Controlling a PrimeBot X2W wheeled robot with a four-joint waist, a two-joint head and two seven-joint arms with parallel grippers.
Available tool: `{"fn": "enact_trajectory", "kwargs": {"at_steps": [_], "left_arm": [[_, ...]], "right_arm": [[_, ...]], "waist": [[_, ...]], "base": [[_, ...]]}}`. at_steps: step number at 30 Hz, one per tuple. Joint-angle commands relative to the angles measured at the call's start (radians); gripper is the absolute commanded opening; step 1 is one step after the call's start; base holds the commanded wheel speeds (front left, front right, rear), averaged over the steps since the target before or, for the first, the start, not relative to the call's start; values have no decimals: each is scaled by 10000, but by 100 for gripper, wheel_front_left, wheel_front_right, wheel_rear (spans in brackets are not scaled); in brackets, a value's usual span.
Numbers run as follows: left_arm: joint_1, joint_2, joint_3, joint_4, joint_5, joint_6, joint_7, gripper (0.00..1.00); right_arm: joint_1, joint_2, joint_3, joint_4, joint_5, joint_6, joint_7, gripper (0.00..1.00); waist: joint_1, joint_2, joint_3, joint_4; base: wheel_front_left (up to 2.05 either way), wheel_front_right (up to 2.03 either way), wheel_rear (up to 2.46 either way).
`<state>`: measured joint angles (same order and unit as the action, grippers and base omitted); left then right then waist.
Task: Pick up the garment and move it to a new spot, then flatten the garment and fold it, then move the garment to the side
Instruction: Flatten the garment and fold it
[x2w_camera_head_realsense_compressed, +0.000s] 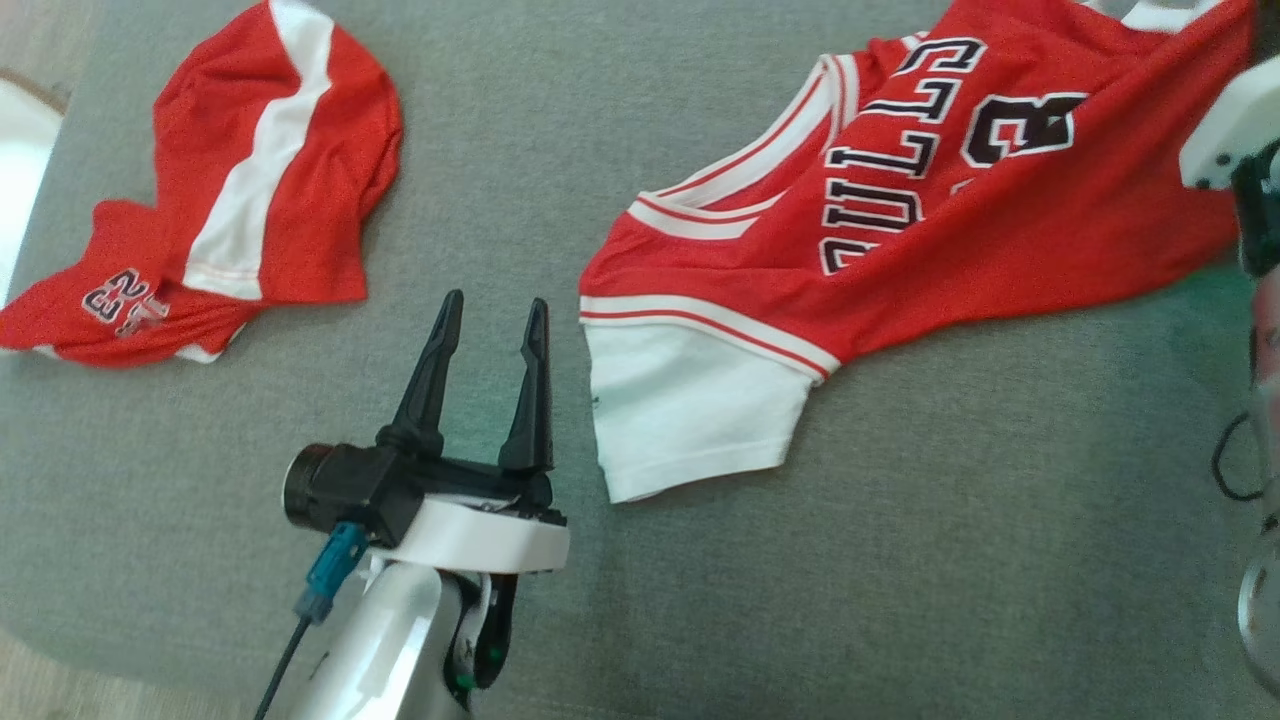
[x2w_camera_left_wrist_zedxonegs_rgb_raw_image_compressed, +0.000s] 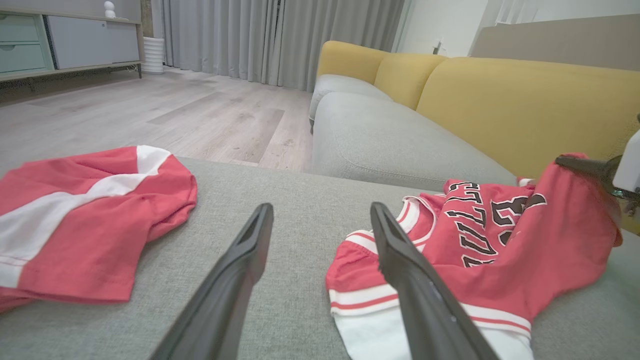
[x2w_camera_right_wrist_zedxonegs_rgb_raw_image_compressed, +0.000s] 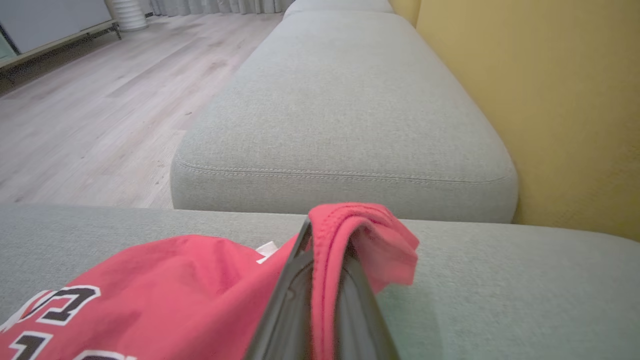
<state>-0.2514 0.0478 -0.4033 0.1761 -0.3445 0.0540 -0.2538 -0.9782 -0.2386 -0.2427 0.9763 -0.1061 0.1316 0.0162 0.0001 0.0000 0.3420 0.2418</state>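
Your right claw (x2w_camera_right_wrist_zedxonegs_rgb_raw_image_compressed: 322, 250) is clenched on one edge of the red mesh basketball jersey with black lettering and a white sleeve (x2w_camera_head_realsense_compressed: 1000, 220), and the cloth folds over its tips. Your left claw (x2w_camera_head_realsense_compressed: 497, 305) is released. Its fingers are spread and hold nothing, poised above the grey woven sofa cushion (x2w_camera_head_realsense_compressed: 600, 560) just beside the white sleeve.

The jersey lies rumpled on the right half of the cushion, with the pinched edge raised.

The bite looks narrow, so a quick pull could slide the fabric out. If you lift by that one edge alone, the body will likely hang and twist, making it harder to flatten. Carry it too far left and you may sweep the bunched red shorts with a white stripe (x2w_camera_head_realsense_compressed: 270, 170), which are now well apart.
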Motion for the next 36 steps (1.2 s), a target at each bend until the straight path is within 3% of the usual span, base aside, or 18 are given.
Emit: {"fn": "enact_trajectory", "kwargs": {"at_steps": [1, 2, 3, 4, 5, 14, 23, 30, 36], "left_arm": [[-303, 25, 207, -337, -83, 84, -80, 100], [-329, 25, 189, -337, -105, 92, -80, 100], [-351, 25, 178, -334, -119, 97, -80, 100], [-368, 25, 175, -330, -131, 108, -80, 100], [-380, 25, 174, -322, -139, 115, -80, 100], [-240, 24, 348, -201, -31, 149, -80, 100], [196, 24, 744, -146, 168, 83, -80, 100], [624, 24, 976, -121, 238, 79, -80, 100], [994, 24, 1150, -164, 244, 102, -80, 100]], "right_arm": [[-485, -29, 339, -101, -141, -9, -139, 0], [-624, -75, 409, 23, -193, -9, -181, 0], [-742, -115, 503, 149, -271, -9, -253, 7], [-840, -152, 584, 288, -335, -9, -339, 92], [-920, -204, 612, 448, -383, -9, -395, 100], [-737, -345, 815, 1517, -747, -9, -948, 100], [465, 393, 1085, 1605, -164, -9, -2385, 100], [2294, 1137, 931, 264, 764, -9, -2752, 100], [4615, 1769, 835, -2531, 1271, -9, -2776, 100]], "waist": [[-1, 0, 174, 217], [-1, 0, 202, 267], [-1, 0, 218, 301], [-1, 0, 227, 328], [-1, 0, 225, 350], [-1, 0, -322, 92], [-1, 0, -1221, -936], [-1, 0, -2001, -1599], [-1, 0, -2332, -2195]], "base": [[0, 0, 0], [0, 0, 0], [0, 0, 0], [0, 0, 0], [0, 0, 0], [0, 0, 0], [0, 0, 0], [0, 0, 0], [0, 0, 0]]}}
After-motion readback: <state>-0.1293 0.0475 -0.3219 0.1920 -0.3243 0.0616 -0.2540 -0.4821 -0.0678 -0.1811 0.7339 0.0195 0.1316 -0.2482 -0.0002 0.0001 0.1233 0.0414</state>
